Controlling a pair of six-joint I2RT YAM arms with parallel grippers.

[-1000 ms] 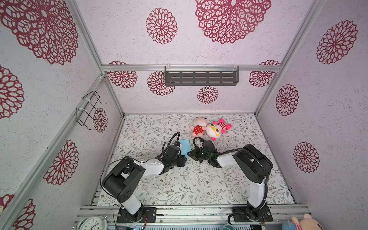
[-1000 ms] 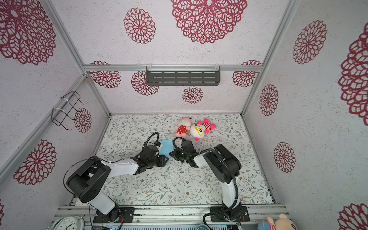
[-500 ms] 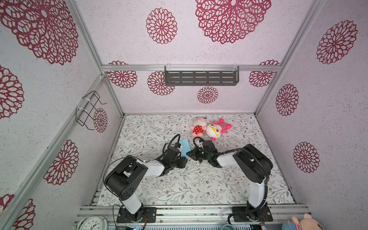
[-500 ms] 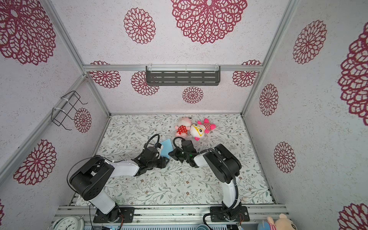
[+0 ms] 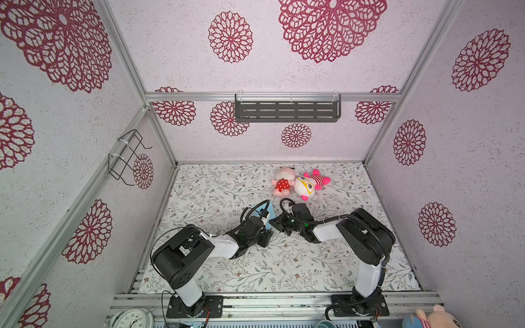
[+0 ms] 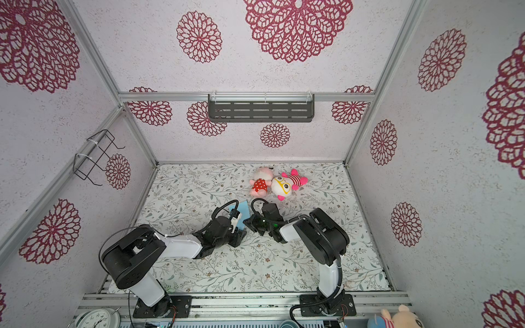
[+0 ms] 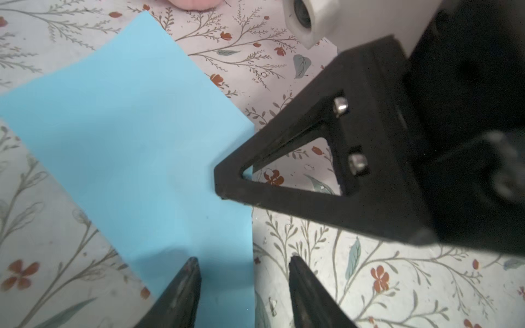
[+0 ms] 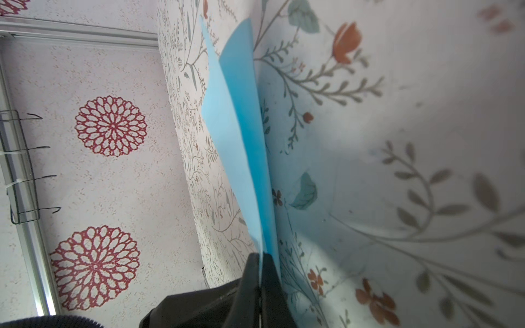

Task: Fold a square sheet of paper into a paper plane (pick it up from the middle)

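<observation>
While my right gripper (image 8: 260,257) is clamping the blue paper (image 7: 127,136), my left gripper (image 7: 243,262) is hovering part-open astride its edge.

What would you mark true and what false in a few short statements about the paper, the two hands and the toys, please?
1. The right hand is shut on the paper. True.
2. The left hand is shut. False: it is open, with one finger over the paper and one past its edge.
3. The two toys touch each other. True.
4. The toys lie on the paper. False: they lie apart from it, farther back on the table.
</observation>
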